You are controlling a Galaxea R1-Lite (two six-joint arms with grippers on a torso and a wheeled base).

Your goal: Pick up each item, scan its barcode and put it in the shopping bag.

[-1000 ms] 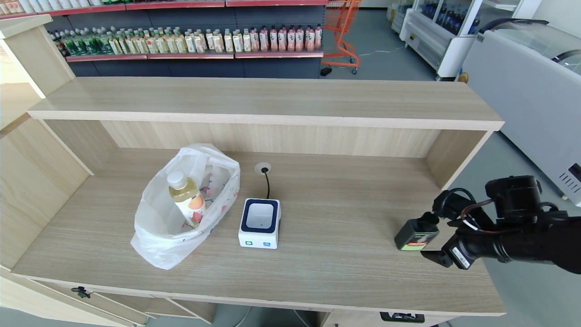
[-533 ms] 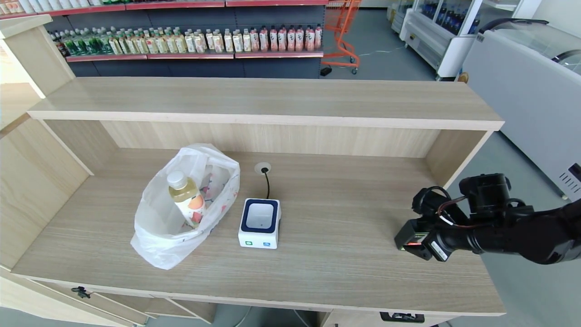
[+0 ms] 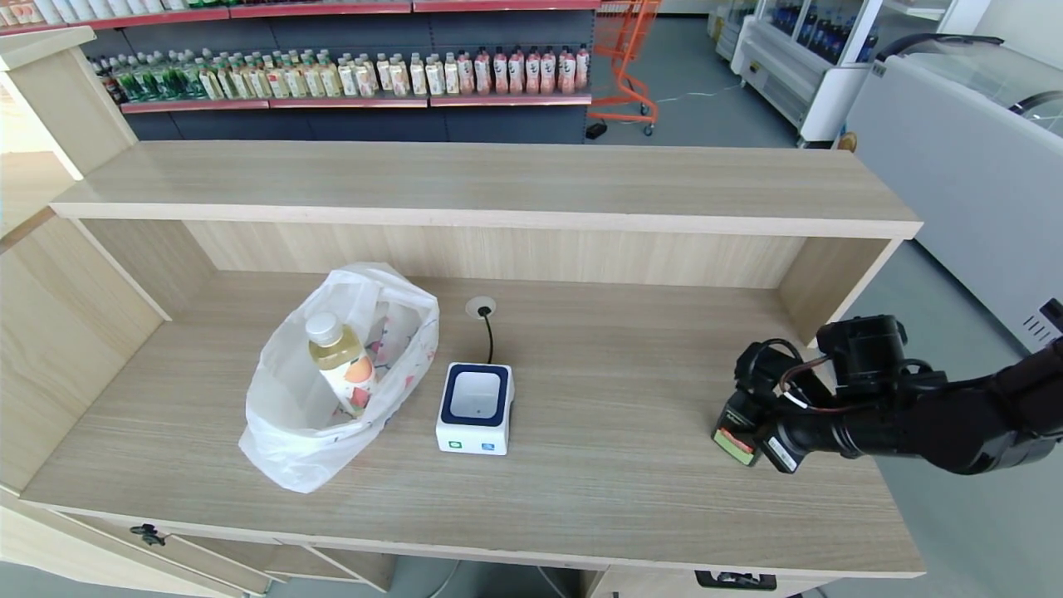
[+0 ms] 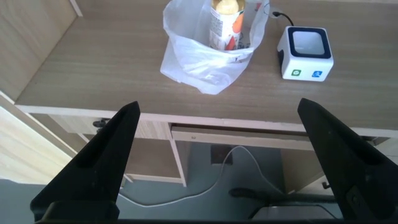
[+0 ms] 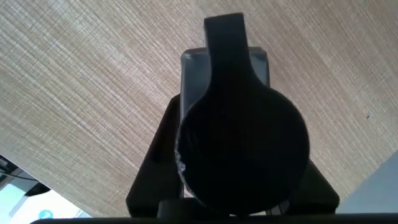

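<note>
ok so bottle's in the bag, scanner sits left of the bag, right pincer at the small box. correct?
No: head view shows the scanner right of the bag. The bottle is in the bag, right pincer at the small box.

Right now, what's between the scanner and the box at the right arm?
Nothing: bare counter between scanner and box, per the head view.

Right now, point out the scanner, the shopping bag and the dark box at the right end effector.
scanner (image 3: 475, 393): head view, on its top window.
shopping bag (image 3: 274, 453): head view, on its front plastic wall.
dark box (image 3: 732, 438): head view, on its labelled end.
</note>
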